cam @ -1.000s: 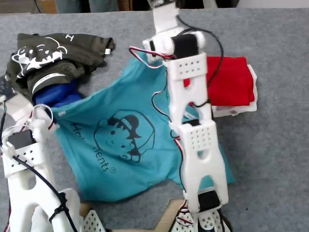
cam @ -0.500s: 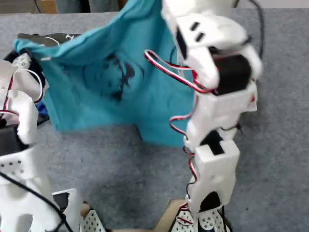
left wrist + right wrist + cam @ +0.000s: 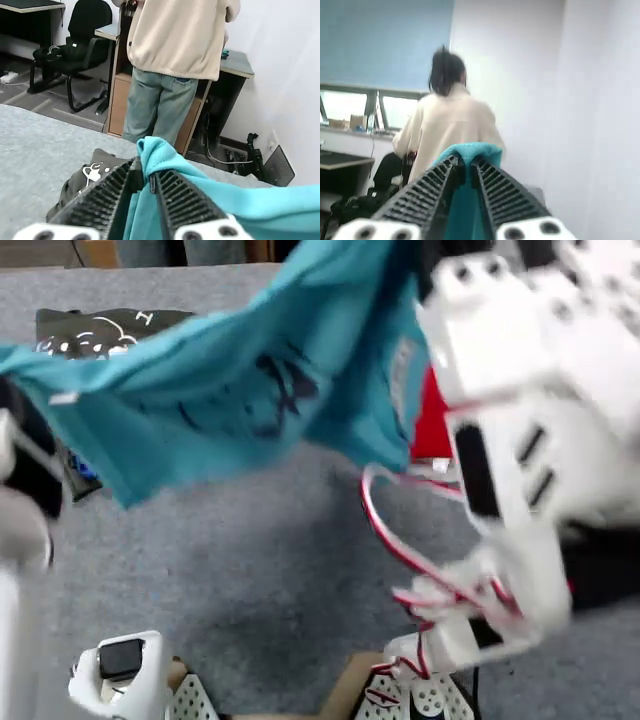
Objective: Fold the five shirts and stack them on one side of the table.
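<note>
shirt (image 3: 250, 390) above table (image 3: 250, 580), pile (image 3: 100, 330) behind it

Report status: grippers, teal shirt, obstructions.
Left gripper shut on teal shirt. Right gripper shut on it too. Shirt held up over the table. Red shirt, dark shirt lie behind it.

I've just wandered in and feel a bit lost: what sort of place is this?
Probably an office or lab workroom: a black office chair, a wooden desk and cables along the wall stand beyond the grey table.

shirts 5: teal shirt (image 3: 250, 390), dark shirt (image 3: 110, 325), red shirt (image 3: 432, 430), blue shirt (image 3: 82, 473), white shirt | arms 2: left arm (image 3: 20, 530), right arm (image 3: 520, 440)
</note>
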Controlling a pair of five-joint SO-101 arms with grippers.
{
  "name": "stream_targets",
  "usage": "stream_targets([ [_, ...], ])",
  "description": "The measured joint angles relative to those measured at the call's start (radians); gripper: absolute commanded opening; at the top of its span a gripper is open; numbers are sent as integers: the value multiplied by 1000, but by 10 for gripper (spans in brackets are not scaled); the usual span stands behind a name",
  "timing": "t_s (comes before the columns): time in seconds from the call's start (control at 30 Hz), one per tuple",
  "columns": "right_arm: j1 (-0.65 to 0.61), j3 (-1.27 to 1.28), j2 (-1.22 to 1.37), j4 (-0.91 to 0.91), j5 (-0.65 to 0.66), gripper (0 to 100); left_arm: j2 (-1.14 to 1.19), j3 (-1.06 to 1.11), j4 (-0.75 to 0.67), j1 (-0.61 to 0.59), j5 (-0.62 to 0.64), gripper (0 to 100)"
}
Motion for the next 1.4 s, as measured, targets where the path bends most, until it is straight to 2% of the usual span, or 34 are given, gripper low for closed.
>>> stream_targets([
  [0.1,0,118,-104,-18,3,13,-9,-83,120,2,-11,27],
  [0.23,-3,318,-184,-89,3,13,-8,-51,152,2,-15,29],
  [0.33,-2,542,-180,-155,0,13,-6,69,110,2,-15,29],
  [0.43,-2,761,-140,-249,0,13,-5,285,-20,2,-15,29],
  [0.57,-2,1042,-26,-427,0,13,6,733,-376,2,-17,29],
  [0.73,20,1168,216,-624,-32,13,83,1309,-1076,-5,-32,29],
  [0.8,35,1128,295,-626,-78,13,152,1389,-1316,-5,-71,29],
  [0.87,52,1056,354,-569,-120,13,204,1370,-1447,-5,-95,29],
  [0.97,69,901,402,-419,-147,13,265,1289,-1413,-6,-104,29],
  [1.13,72,660,433,-86,-150,13,275,1229,-1220,-5,-106,29],
  [1.23,75,559,437,117,-143,13,275,1227,-1073,-6,-106,29],
  [1.4,75,506,437,430,-54,13,275,1227,-778,-6,-106,29],
])
